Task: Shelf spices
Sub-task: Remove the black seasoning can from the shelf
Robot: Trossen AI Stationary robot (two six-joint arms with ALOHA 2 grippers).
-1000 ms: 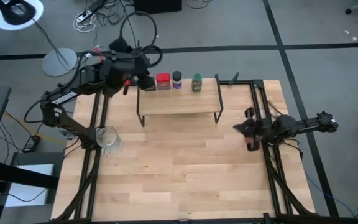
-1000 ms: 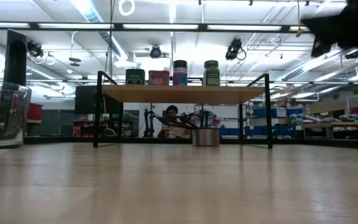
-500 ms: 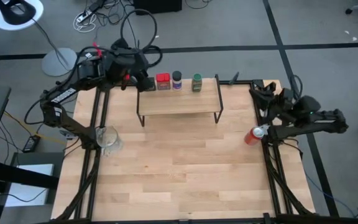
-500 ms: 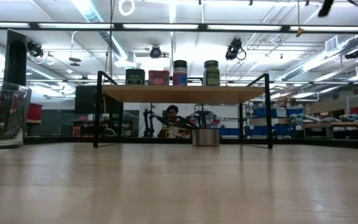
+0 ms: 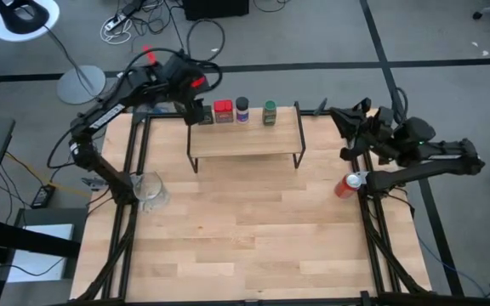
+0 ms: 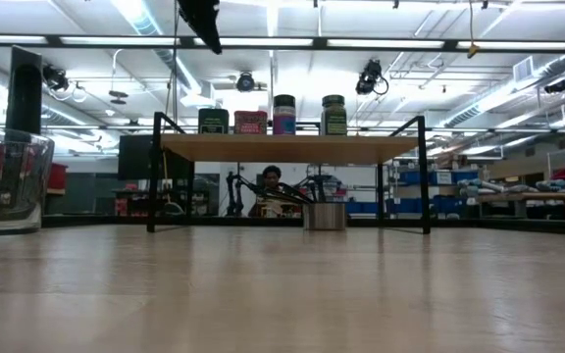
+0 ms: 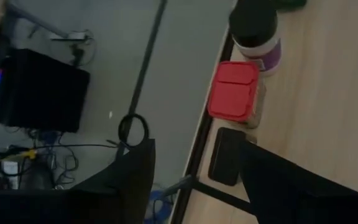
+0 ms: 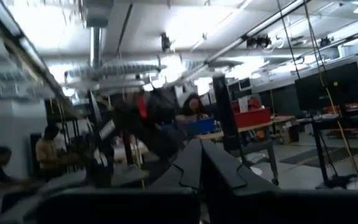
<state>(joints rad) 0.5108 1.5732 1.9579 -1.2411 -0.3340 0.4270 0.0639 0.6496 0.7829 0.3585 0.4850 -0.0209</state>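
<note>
We see the shelf (image 5: 245, 140) carrying all four spices in a row along its back edge: dark tin (image 6: 213, 121), red tin (image 5: 223, 110), purple-labelled jar (image 5: 242, 108), green jar (image 5: 269, 111). Shelving looks finished. Our left gripper (image 5: 196, 109) hangs released above the dark tin; our right gripper (image 5: 340, 116) sits clenched, empty.

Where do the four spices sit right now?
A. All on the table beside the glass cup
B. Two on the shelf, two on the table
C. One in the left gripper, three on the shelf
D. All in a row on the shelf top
D: the dark tin, red tin, purple jar and green jar all stand in a row on the shelf, and the left gripper above it is open and empty.
</note>
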